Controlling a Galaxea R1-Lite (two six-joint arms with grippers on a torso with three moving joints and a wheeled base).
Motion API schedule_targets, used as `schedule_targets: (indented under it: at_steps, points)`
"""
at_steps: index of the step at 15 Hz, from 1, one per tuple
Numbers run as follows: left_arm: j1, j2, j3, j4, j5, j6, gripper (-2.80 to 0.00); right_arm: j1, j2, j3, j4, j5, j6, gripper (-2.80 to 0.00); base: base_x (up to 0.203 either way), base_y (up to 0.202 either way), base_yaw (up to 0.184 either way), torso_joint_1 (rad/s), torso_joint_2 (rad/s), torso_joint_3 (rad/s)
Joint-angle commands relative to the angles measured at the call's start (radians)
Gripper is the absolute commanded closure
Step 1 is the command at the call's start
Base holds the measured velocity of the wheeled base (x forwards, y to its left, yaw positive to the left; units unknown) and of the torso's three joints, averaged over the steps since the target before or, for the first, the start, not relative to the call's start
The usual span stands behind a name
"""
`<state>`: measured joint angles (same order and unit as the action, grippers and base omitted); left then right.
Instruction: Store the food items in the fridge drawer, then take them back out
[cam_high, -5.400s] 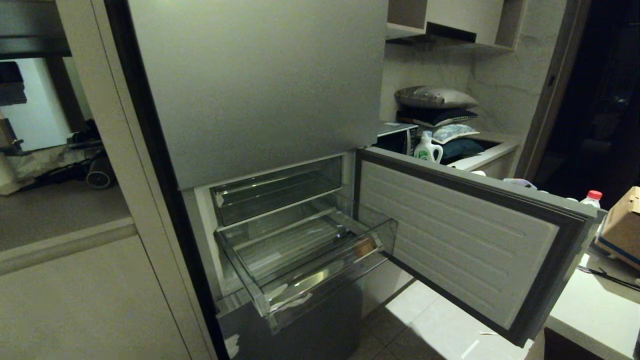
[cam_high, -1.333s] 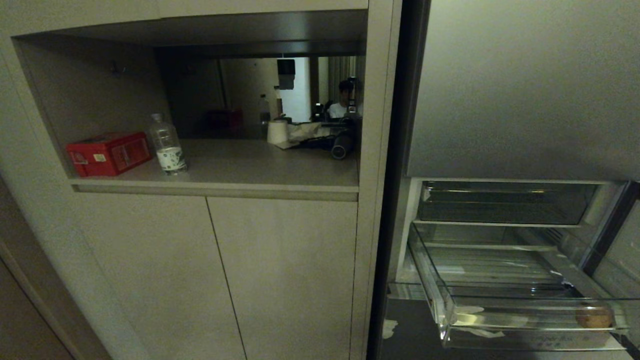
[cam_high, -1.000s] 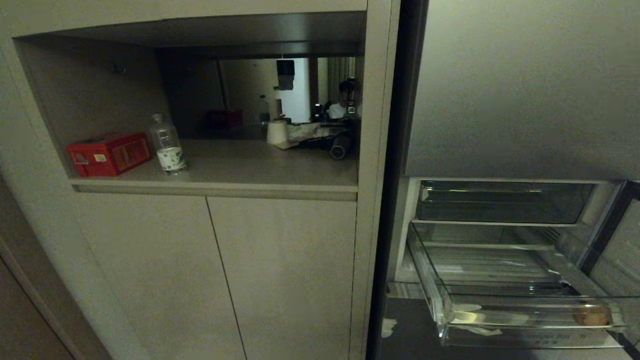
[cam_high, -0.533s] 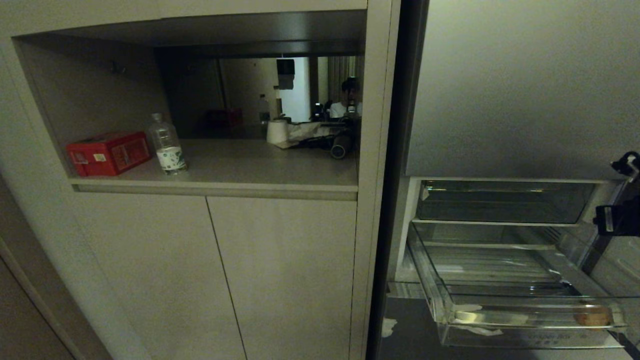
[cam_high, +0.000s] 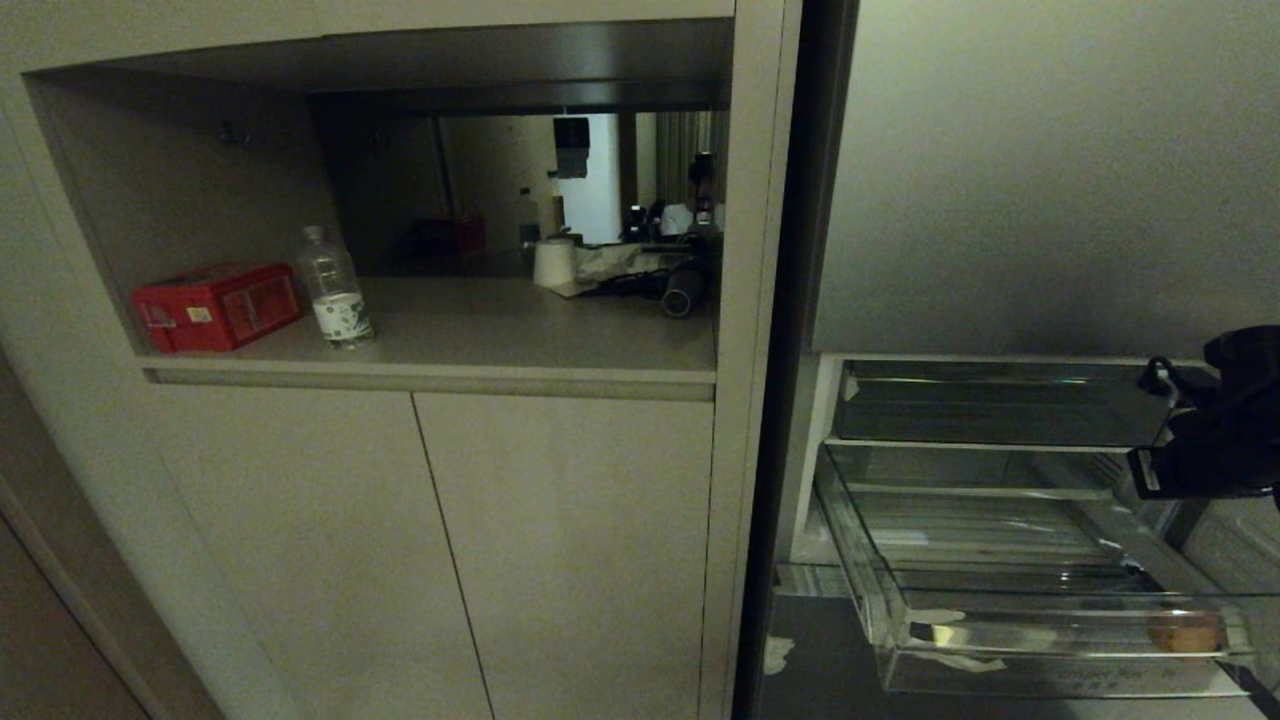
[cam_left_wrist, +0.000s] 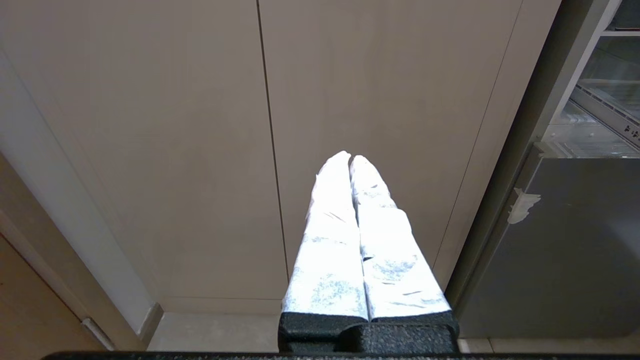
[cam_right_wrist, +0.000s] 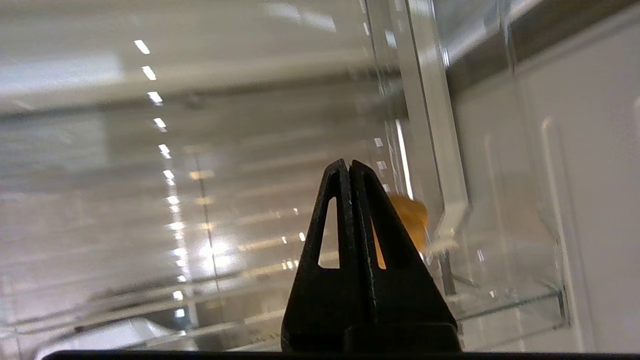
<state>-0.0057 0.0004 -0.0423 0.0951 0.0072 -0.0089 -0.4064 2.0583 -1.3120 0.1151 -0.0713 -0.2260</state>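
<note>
The fridge drawer stands pulled out of the open lower part of the fridge, a clear plastic bin with a ribbed floor and scraps of white tape at its front left corner. One food item, a small tan-brown lump, lies in the drawer's front right corner, close against the front wall; from the right wrist view the same lump shows orange just beyond the fingers. I can see no dark green item anywhere. Above the drawer sits a shallower, darker tray.

The right hand hangs over the right side of the drawer, above the lump and clear of it, its black fingers clenched together with nothing between them. In the head view it is a dark shape at the right edge.

The left hand is parked low before the beige cupboard doors left of the fridge, its white-wrapped fingers pressed together and empty.

In the open shelf above those doors stand a red box and, just beside it, a clear water bottle.
</note>
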Motion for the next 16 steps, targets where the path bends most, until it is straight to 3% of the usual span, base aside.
schedule_targets:
  at_steps: [1, 5, 8, 12, 13, 16]
  points:
    - [0.0, 0.001, -0.001, 0.0, 0.0, 0.0, 0.0, -0.012, 0.082, -0.078, 0.061, -0.017, -0.004, 0.0, 0.0, 0.0, 0.0, 0.0, 0.0, 0.0]
    - [0.0, 0.001, 0.0, 0.001, 0.0, 0.0, 0.0, -0.025, 0.191, -0.207, 0.136, -0.1, -0.019, 0.0, 0.0, 0.0, 0.0, 0.0, 0.0, 0.0]
    - [0.0, 0.001, -0.001, 0.0, 0.0, 0.0, 0.0, -0.046, 0.265, -0.292, 0.188, -0.166, -0.083, 0.0, 0.0, 0.0, 0.0, 0.0, 0.0, 0.0]
    - [0.0, 0.001, 0.001, 0.0, 0.0, 0.0, 0.0, -0.055, 0.341, -0.427, 0.339, -0.185, -0.106, 0.0, 0.0, 0.0, 0.0, 0.0, 0.0, 0.0]
    - [0.0, 0.001, -0.001, 0.0, 0.0, 0.0, 0.0, -0.055, 0.355, -0.456, 0.404, -0.185, -0.123, -2.8, 0.0, 0.0, 0.0, 0.0, 0.0, 0.0]
    - [0.0, 0.001, 0.001, 0.0, 0.0, 0.0, 0.0, -0.055, 0.383, -0.498, 0.447, -0.187, -0.138, -2.8, 0.0, 0.0, 0.0, 0.0, 0.0, 0.0]
